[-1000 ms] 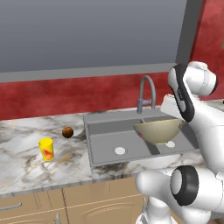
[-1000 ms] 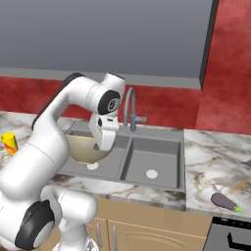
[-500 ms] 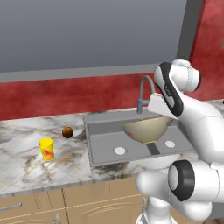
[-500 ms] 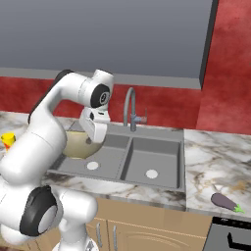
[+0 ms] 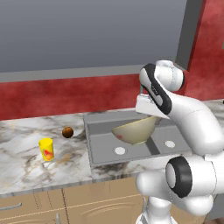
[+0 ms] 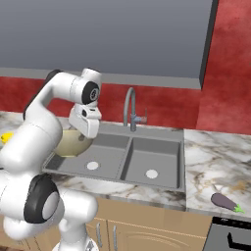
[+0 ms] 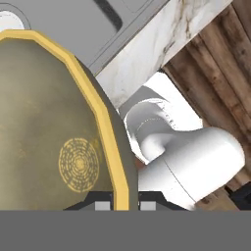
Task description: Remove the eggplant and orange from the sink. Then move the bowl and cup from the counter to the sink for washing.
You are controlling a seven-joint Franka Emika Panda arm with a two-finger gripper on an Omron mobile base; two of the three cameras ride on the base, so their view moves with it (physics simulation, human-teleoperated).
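Note:
My gripper (image 5: 145, 113) is shut on the rim of the tan-yellow bowl (image 5: 133, 130), which hangs tilted above the left basin of the grey sink (image 5: 103, 151). In the hand view the bowl's (image 7: 49, 122) yellow rim runs down between the fingertips of the gripper (image 7: 120, 205). From the right base view the bowl (image 6: 71, 143) sits below the hand, over the sink's (image 6: 147, 166) left edge. The yellow cup (image 5: 46, 149) stands on the counter to the left of the sink. Behind it lies the orange (image 5: 67, 132). The eggplant (image 6: 225, 202) lies on the counter right of the sink.
A curved grey tap (image 6: 130, 109) rises behind the divider between the basins. White drains (image 6: 92, 166) mark each basin floor. A red wall and a grey cabinet stand behind the marble counter (image 5: 22, 166). A stove corner (image 6: 230, 235) shows at the lower right.
The arm has swung the bowl leftward, from over the sink's middle to above the left basin, and tipped it more steeply. The cup and orange have stayed put.

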